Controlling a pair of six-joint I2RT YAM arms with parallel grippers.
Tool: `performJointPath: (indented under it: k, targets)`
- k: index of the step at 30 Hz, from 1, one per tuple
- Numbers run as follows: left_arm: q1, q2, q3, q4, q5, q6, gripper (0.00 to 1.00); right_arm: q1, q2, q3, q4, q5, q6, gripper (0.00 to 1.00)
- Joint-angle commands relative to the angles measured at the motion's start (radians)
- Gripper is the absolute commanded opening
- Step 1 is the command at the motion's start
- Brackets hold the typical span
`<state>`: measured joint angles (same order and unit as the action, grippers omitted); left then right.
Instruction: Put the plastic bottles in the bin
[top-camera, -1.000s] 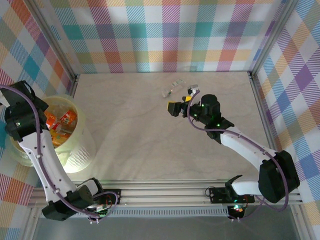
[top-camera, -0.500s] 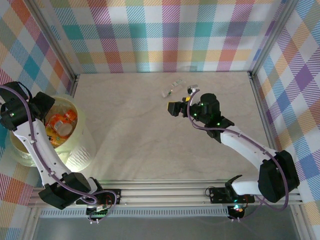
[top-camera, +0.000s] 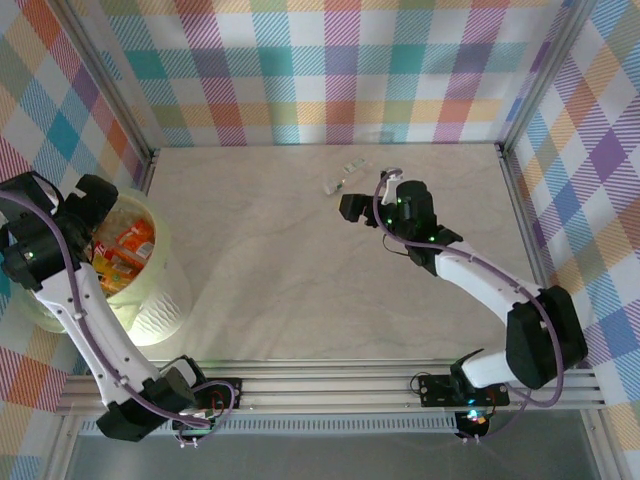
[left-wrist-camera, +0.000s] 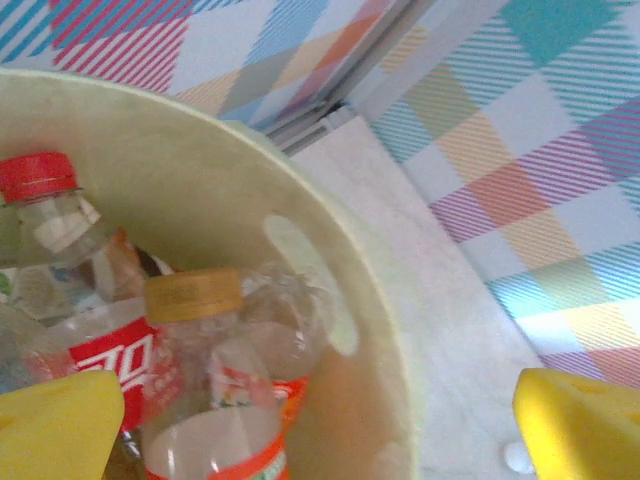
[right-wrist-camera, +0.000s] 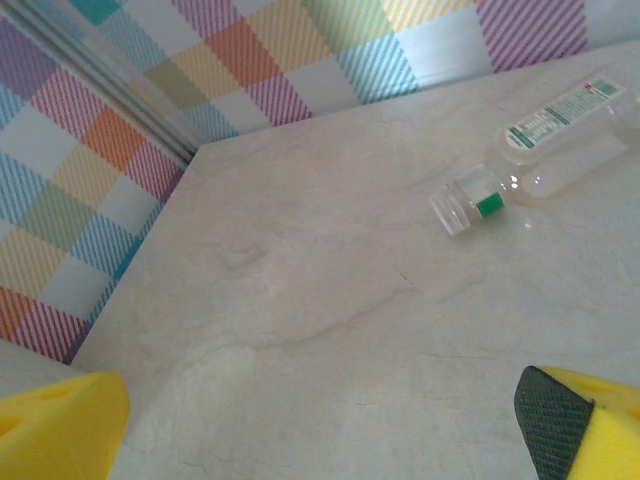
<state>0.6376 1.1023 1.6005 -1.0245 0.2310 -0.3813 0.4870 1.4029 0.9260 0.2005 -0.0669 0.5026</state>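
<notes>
The left end effector (left-wrist-camera: 320, 430) hangs over the bin (left-wrist-camera: 395, 330) at the left of the bench (top-camera: 300, 270), spread wide and holding nothing. Below it plastic bottles (left-wrist-camera: 200, 400) lie heaped inside, one red-capped, one with a yellow cap. The right end effector (right-wrist-camera: 320, 425), likewise spread and empty, sits well above the bench facing a clear bottle (right-wrist-camera: 530, 180) with a green band at its neck, lying on its side toward the far edge; a labelled one may lie against it. It looks empty: light, thin-walled, slick, liable to roll or buckle, so a gentle pinch across the mid-body, crosswise to its length, seems best.
</notes>
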Motion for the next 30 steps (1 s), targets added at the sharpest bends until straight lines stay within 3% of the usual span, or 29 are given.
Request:
performJointPath:
  k: [1, 7, 14, 22, 30]
  targets:
    - [-0.021, -0.035, -0.01, 0.058, 0.106, -0.025, 1.0, -0.02, 0.028, 0.03, 0.013, 0.013, 0.076, 1.0]
    - [-0.133, -0.093, -0.08, 0.264, 0.283, -0.1, 1.0, -0.072, 0.106, 0.062, 0.001, 0.029, 0.194, 1.0]
    - [-0.421, -0.163, -0.304, 0.619, 0.319, -0.249, 1.0, -0.104, 0.243, 0.17, -0.06, 0.009, 0.217, 1.0]
    - [-0.759, -0.105, -0.411, 0.836, 0.252, -0.226, 1.0, -0.103, 0.45, 0.401, -0.205, -0.022, 0.151, 1.0]
    - [-1.003, 0.094, -0.401, 0.916, 0.153, -0.172, 1.0, -0.104, 0.654, 0.628, -0.33, 0.108, 0.193, 1.0]
